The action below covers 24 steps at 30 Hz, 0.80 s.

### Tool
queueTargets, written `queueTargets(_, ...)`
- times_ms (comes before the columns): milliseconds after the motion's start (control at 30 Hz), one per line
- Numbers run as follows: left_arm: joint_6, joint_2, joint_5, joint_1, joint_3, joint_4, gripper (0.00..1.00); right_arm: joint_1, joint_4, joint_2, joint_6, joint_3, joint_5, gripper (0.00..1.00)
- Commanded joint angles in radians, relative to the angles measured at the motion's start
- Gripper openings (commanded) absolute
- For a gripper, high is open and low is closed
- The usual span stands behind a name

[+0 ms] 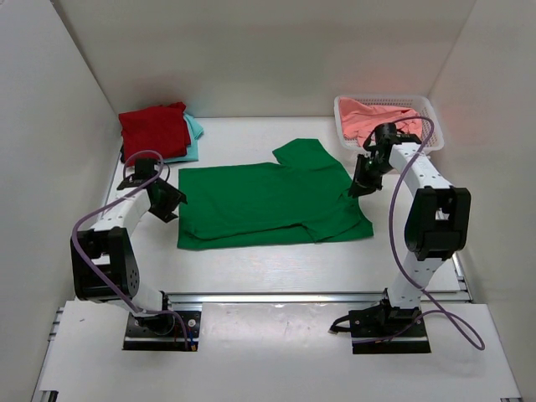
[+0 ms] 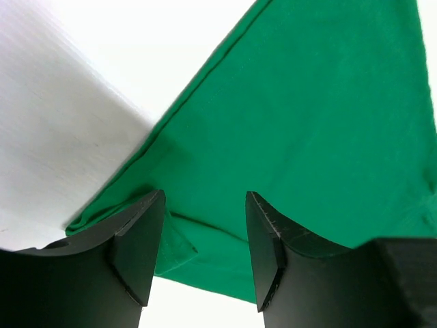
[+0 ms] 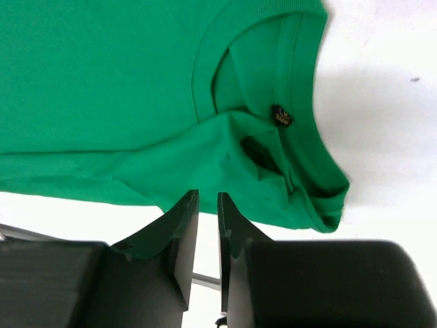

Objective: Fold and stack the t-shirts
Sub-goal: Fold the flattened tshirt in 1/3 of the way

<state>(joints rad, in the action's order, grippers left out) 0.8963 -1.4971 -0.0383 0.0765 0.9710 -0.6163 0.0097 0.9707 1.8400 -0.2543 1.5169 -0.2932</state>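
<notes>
Green shirt [image 1: 251,205] flat on tabletop [image 1: 251,268]; left hand [image 2: 205,249] open, right hand [image 3: 208,236] barely open, both empty; its rumpled right end could skew the next fold.

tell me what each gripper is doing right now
left gripper: open, over the green shirt edge, holding nothing
right gripper: open just a crack, holding nothing

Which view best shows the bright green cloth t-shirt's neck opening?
Right wrist view: the neck opening of the bright green cloth t-shirt is close and sharp. Top view shows the whole shirt, neckline hardly visible. Left wrist view shows only a corner.
</notes>
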Motion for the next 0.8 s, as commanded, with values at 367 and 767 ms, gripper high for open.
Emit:
queueTargets(367,-0.005,0.041,-0.106,-0.06,-0.124,0.07,0.62,0.096,-0.093,-0.176,0.05,-0.219,-0.133,0.14)
queueTargets(767,0.019,0.06,-0.149,-0.063,-0.156,0.105,0.32,0.311,-0.248,-0.185,0.086,-0.352,-0.172,0.23)
